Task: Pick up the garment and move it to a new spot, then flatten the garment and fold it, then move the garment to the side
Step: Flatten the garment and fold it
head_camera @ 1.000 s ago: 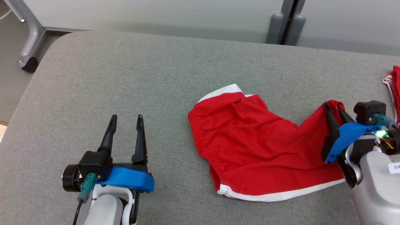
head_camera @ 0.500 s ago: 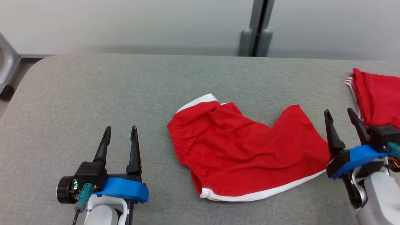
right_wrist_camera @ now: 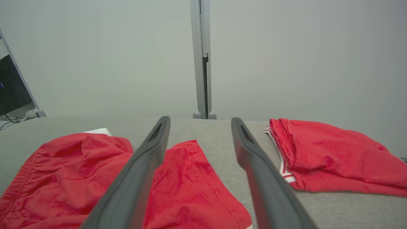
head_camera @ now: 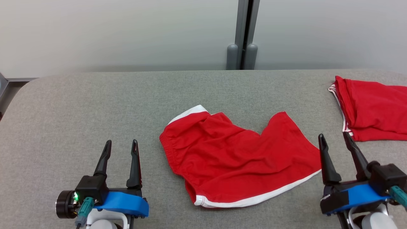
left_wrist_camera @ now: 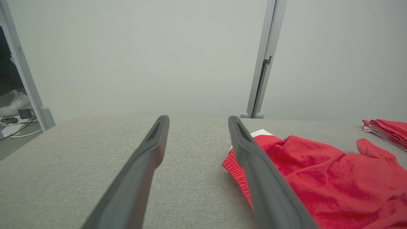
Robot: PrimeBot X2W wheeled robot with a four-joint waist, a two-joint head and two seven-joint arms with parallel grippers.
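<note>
A grey padded desk [head_camera: 95, 101] before a pale wall carries the rumpled shorts [head_camera: 235, 159] at its middle, between the left pincer [head_camera: 122, 142] and right pincer [head_camera: 333, 135], both open and empty. The move to a new spot seems finished. Flattening comes next, and it calls for grips on opposite edges.

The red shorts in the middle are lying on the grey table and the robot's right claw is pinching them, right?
Not quite. The red shorts do lie on the grey table, but the right gripper is open, pinching nothing, just beside the shorts' edge. The head view shows it.
</note>
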